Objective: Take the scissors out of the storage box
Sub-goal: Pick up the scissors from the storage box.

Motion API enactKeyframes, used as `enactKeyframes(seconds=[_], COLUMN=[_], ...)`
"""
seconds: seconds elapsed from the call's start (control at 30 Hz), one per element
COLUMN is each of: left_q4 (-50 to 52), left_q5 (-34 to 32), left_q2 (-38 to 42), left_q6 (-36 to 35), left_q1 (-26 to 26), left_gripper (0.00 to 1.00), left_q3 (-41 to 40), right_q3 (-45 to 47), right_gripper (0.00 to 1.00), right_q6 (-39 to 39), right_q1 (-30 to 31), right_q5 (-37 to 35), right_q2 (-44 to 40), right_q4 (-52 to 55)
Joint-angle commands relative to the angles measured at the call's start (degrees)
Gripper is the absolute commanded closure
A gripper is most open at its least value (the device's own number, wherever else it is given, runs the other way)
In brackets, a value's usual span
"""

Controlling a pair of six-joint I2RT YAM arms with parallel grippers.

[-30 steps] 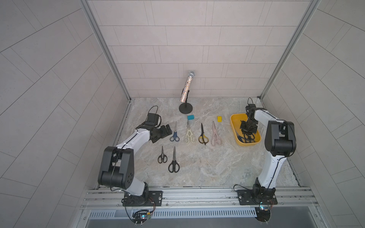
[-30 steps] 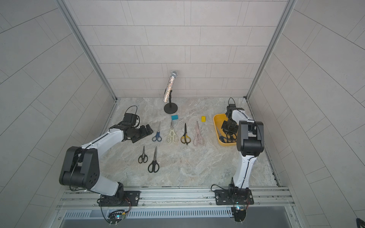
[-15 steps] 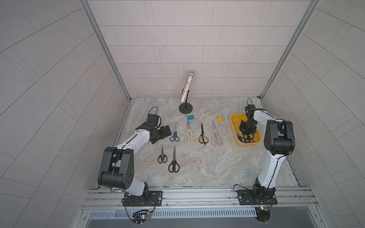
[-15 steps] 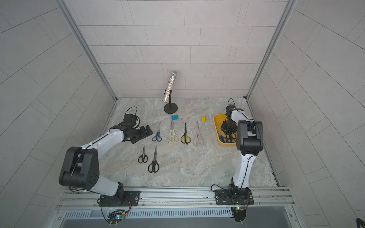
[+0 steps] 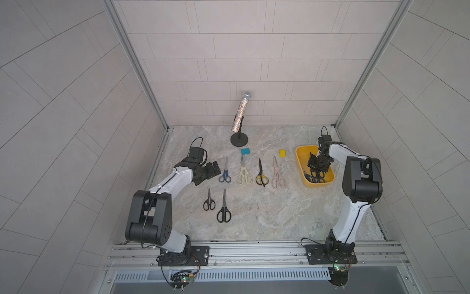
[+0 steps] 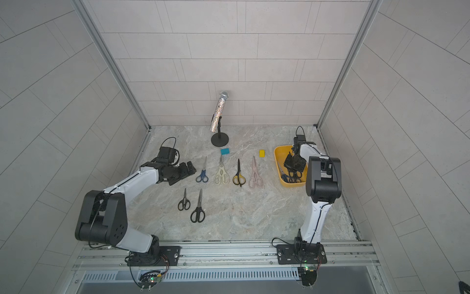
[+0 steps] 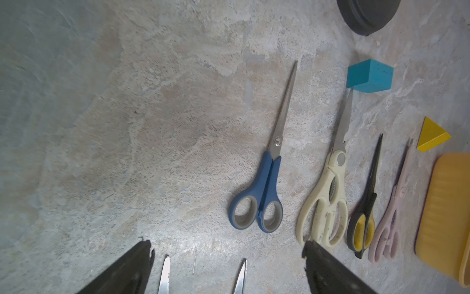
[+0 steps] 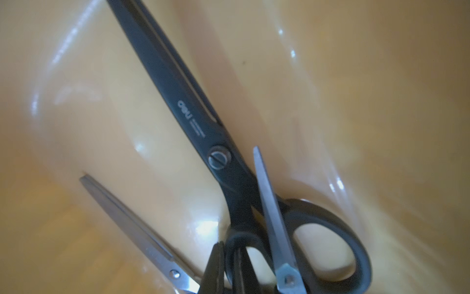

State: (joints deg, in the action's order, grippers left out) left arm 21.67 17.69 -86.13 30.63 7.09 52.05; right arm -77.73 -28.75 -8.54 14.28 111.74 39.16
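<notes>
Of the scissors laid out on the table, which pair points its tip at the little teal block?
The cream-handled pair, between the blue-handled pair and the black-and-yellow pair: its blade tip ends at the teal block; no other's does.

Blue scissors near teal block

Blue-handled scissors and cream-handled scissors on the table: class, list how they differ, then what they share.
The blue-handled scissors have small grey-lined loops; the cream-handled scissors are bulkier, with longer loops. The cream-handled scissors' tip reaches the teal block; the blue-handled scissors' tip lies clear of it. Both lie flat and closed.
</notes>
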Motion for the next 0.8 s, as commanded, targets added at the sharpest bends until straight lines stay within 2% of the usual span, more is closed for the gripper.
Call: enactKeyframes(seconds=[0.0,0.4,0.6,0.77], left_q4=[0.23,-0.75,-1.76,-1.90], left_q5=[-0.50,-0.51,-0.81,-1.21], left_q2=[1.49,0.70,0.61,0.77], left_q6=[0.35,0.41,0.67,0.53], left_q1=[-0.46,-1.00,-1.03,-1.19], left_gripper=[0.00,0.00,0.00,0.00], left_q3=[-1.29,-1.55,-2.46,-2.87], right_q3=[4.43,12.65,13.41,10.43], right_gripper=[1.00,1.00,1.00,1.00], right_q6=[-1.68,-2.82,-3.88,-5.93], right_q1=[-0.02,0.01,-0.01,0.01], right_q5=[4.10,5.11,6.62,7.76], right_q2=[-5.07,-12.97,-12.25,-10.40], right_q4=[-7.25,-18.36,-26.58,-29.84])
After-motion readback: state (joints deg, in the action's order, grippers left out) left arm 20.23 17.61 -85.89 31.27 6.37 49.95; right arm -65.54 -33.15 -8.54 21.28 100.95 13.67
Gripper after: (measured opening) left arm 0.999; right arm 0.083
